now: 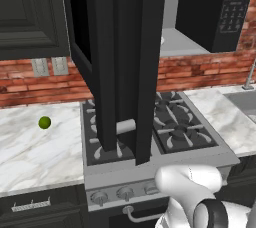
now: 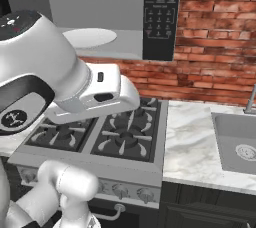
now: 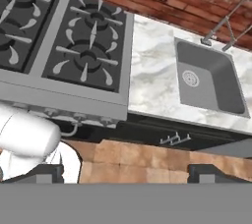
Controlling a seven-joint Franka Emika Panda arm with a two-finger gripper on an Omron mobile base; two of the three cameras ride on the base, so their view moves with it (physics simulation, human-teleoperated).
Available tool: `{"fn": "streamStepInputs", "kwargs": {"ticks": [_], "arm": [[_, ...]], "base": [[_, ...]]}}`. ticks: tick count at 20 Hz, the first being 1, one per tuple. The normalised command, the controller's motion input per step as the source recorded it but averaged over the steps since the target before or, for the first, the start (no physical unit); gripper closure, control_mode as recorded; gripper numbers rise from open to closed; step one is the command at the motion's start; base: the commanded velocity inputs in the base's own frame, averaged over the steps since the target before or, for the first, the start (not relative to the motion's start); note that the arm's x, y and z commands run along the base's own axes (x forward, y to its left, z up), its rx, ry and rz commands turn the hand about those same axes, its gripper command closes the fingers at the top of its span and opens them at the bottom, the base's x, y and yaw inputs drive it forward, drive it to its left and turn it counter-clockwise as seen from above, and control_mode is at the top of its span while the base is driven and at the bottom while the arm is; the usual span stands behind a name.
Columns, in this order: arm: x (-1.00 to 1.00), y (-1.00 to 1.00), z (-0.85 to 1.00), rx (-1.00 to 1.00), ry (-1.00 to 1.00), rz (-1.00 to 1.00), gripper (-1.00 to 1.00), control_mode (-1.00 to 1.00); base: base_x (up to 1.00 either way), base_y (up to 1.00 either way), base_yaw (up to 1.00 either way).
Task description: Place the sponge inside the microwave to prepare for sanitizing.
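Note:
The microwave (image 1: 220,12) hangs above the stove with its door (image 1: 125,62) swung wide open toward me. Its light grey inside (image 2: 120,22) holds a pale round plate (image 2: 90,37), beside the keypad strip (image 2: 160,12). The sponge is out of view. My gripper (image 3: 127,174) is open, its two dark fingertips (image 3: 47,173) wide apart with nothing between them. It looks down over the stove's right burners, the counter and the sink from well above.
A small green ball (image 1: 44,122) lies on the marble counter (image 1: 35,147) left of the stove (image 1: 175,127). A grey sink (image 3: 209,78) with a faucet (image 3: 224,24) sits to the right. The brick wall runs behind, with dark cabinets (image 1: 30,12) at upper left.

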Motion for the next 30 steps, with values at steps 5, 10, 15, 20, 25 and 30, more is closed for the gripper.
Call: {"fn": "streamStepInputs", "kwargs": {"ticks": [5,10,15,20,25,30], "arm": [[0.88,0.01,0.0,0.0,0.12,0.0,-1.0,-1.0],[0.71,0.09,0.0,0.0,0.29,-0.02,-1.0,-1.0],[0.57,0.26,-0.04,0.03,0.14,-0.07,-1.0,-1.0],[0.33,0.28,-0.17,0.15,0.0,-0.09,-1.0,-1.0],[0.11,0.21,-0.32,0.24,-0.01,-0.03,-1.0,-1.0],[0.11,0.23,-0.26,0.13,0.0,-0.02,-1.0,-1.0]], "base": [[0.0,0.0,0.0],[0.0,0.0,0.0],[0.0,0.0,0.0],[0.0,0.0,0.0],[0.0,0.0,0.0],[0.0,0.0,0.0]]}}
